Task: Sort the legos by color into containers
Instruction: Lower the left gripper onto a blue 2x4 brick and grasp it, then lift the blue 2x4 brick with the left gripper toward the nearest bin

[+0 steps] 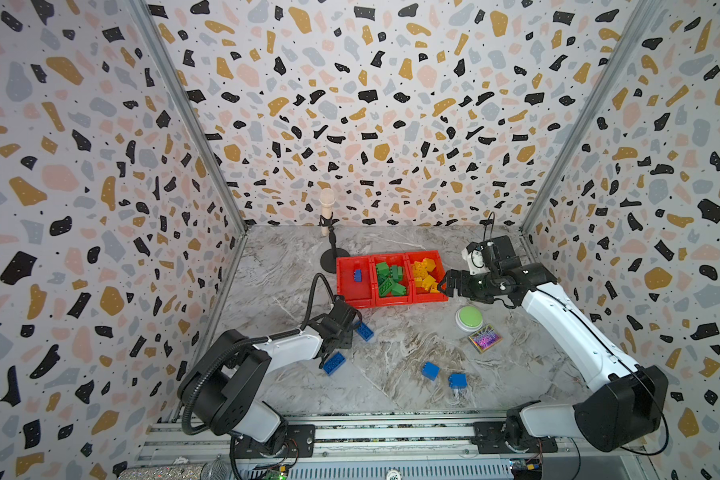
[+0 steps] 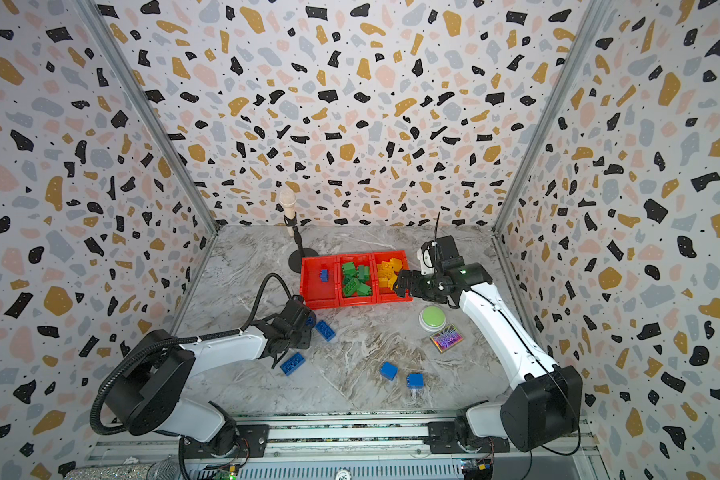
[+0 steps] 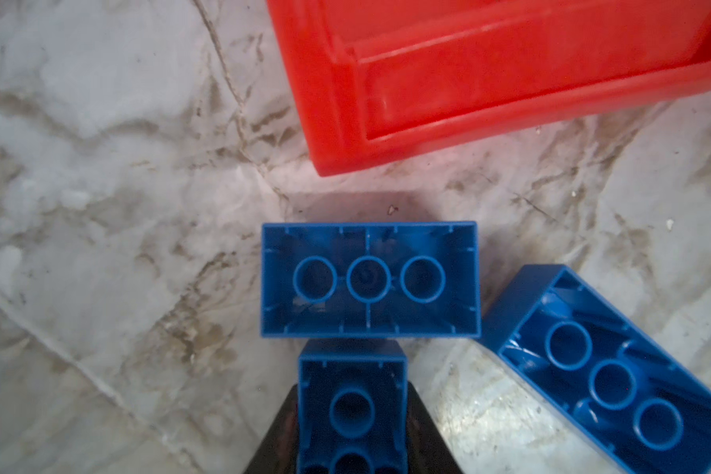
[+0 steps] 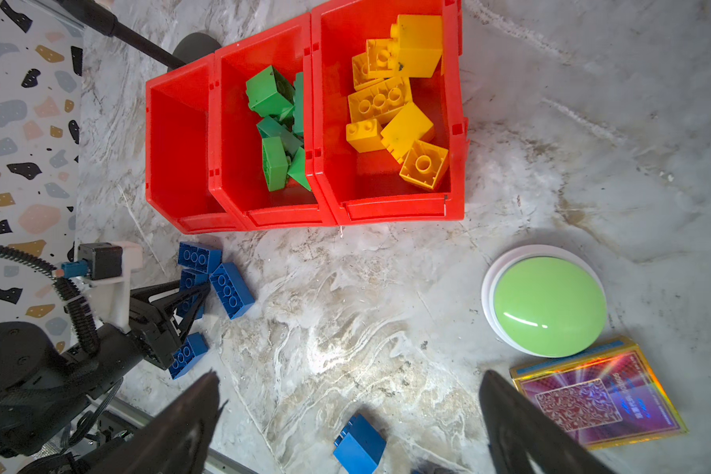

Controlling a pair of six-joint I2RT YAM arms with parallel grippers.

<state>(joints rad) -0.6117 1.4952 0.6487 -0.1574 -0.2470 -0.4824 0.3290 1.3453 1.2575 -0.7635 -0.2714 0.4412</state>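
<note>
Left gripper (image 4: 200,291) is clamped on a blue brick (image 3: 352,406) low on the bench (image 3: 99,205), touching a second brick (image 3: 370,279) before the red bins (image 3: 468,102); lifting could drag that neighbour or twist the grip loose.

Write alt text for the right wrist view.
The left tool is shut on a blue brick beside other blue bricks, near three joined red bins; one holds green bricks, another yellow bricks. A green button and shiny card lie apart from them.

Bright, even light; pale glare on the tabletop (image 4: 329,340) near the green button (image 4: 548,305), soft shadows, wrist views slightly blurred
</note>
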